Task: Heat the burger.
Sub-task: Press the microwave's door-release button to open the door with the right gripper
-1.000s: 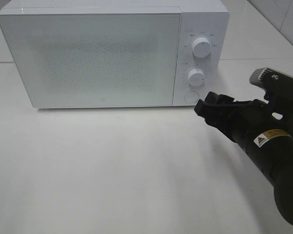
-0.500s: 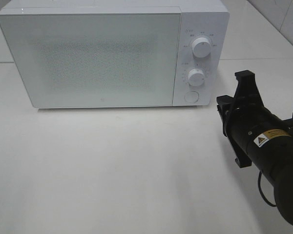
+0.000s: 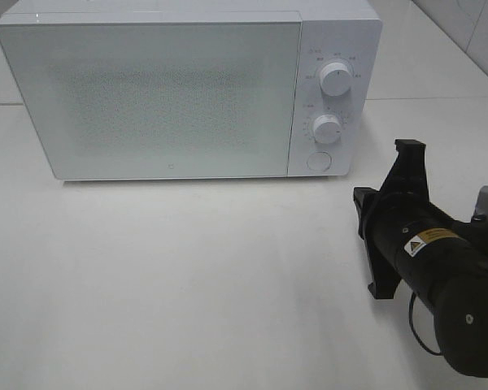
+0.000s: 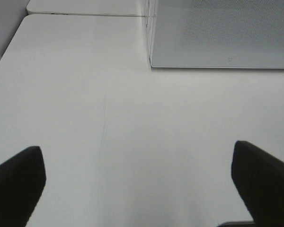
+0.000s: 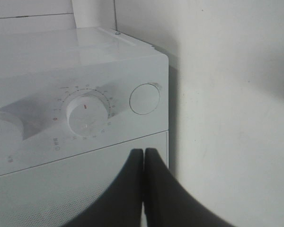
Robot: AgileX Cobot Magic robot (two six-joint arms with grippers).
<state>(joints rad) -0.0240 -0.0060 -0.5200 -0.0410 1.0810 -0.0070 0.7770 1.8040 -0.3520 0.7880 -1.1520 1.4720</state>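
Our right claw (image 5: pixel 143 152) has pulled back from the microwave (image 3: pixel 146 89) and pinched shut on nothing, the left claw (image 4: pixel 139 179) gapes wide and empty, and the burger is nowhere in view, so we reckon a poke at the round button (image 3: pixel 317 161) comes next.

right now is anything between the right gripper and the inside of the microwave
Yes: the microwave door is closed across the opening. The right gripper, shut, faces the control panel beside it. No burger is in view.
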